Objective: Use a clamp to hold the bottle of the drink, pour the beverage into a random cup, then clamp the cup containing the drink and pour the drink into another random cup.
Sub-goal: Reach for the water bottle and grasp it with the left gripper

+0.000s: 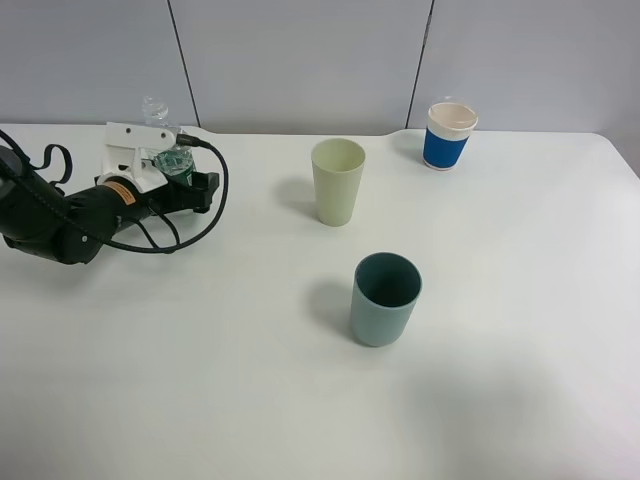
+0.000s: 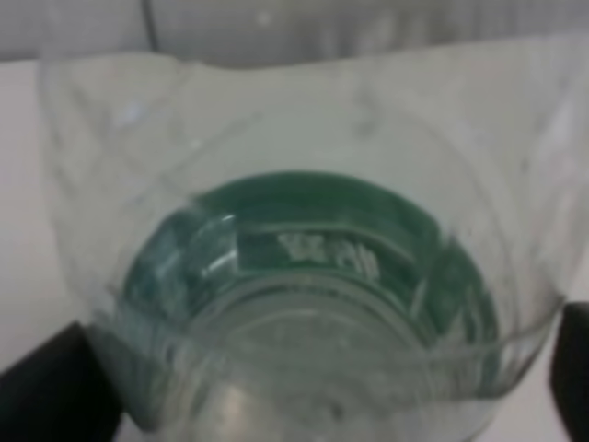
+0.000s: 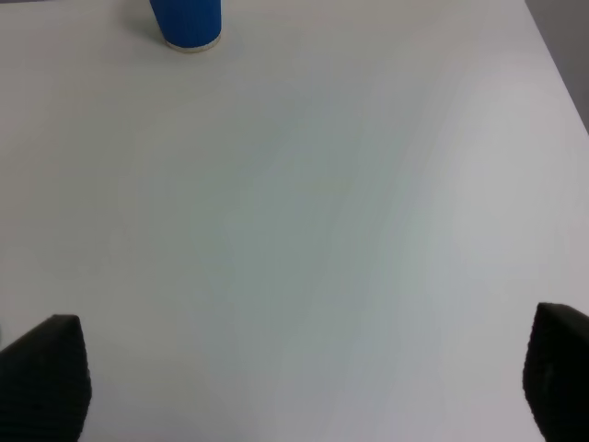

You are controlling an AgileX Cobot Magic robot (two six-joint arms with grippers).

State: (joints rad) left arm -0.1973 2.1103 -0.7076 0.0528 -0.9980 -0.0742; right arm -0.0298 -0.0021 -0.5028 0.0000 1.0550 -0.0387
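At the table's far left, the clear bottle with its green label stands upright between the fingers of my left gripper. In the left wrist view the bottle fills the frame, and the dark fingers press against both of its sides. Clear liquid shows inside it. The tall pale yellow-green cup stands at the middle back. Nearer the front stands the teal cup. Both are apart from the arms. My right gripper hovers open over bare table and does not show in the exterior view.
A white cup with a blue band stands at the back right, its base ahead of the right gripper. The left arm and its cable lie along the left side of the white table.
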